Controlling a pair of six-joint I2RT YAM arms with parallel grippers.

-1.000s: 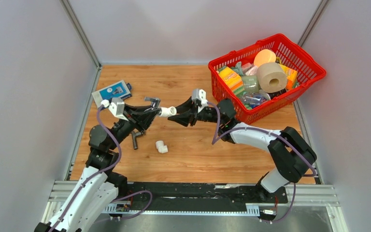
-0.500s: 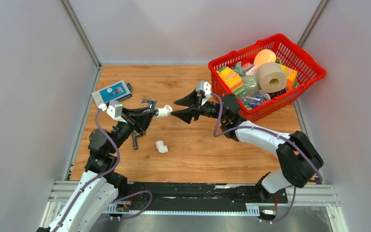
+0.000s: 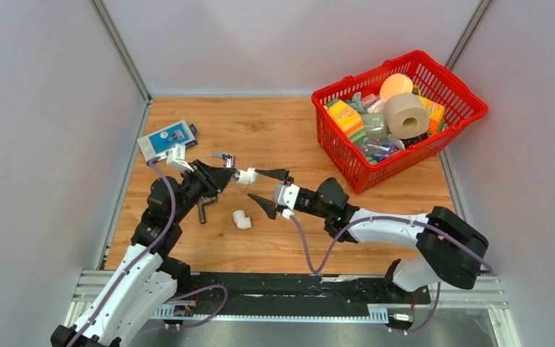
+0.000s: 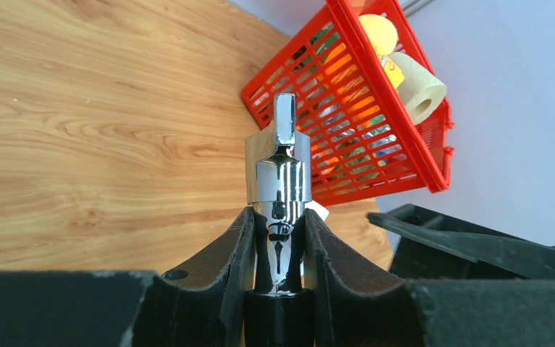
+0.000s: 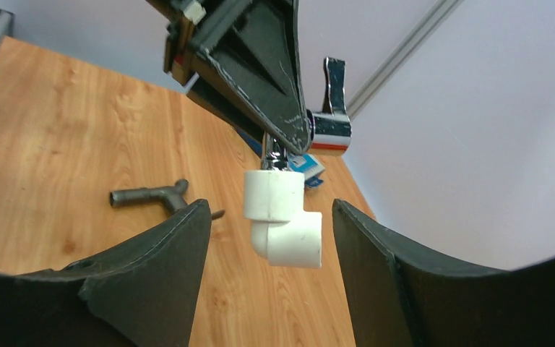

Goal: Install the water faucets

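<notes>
Left of the red basket (image 3: 365,72), the left gripper (image 4: 280,224) clamps the chrome faucet (image 4: 278,173), a white elbow fitting (image 5: 283,217) on its end. The right gripper (image 5: 267,206) has its jaws apart nearby. The dark grey faucet (image 3: 202,210) lies farther from the basket.

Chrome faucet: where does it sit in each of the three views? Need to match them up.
Top external: chrome faucet left of centre, at the left gripper's tip.
Left wrist: chrome faucet dead centre, upright between the fingers.
Right wrist: chrome faucet upper centre-right, white elbow fitting below it.
Shared landmark: the left gripper clamped on it, visible in all three.
</notes>
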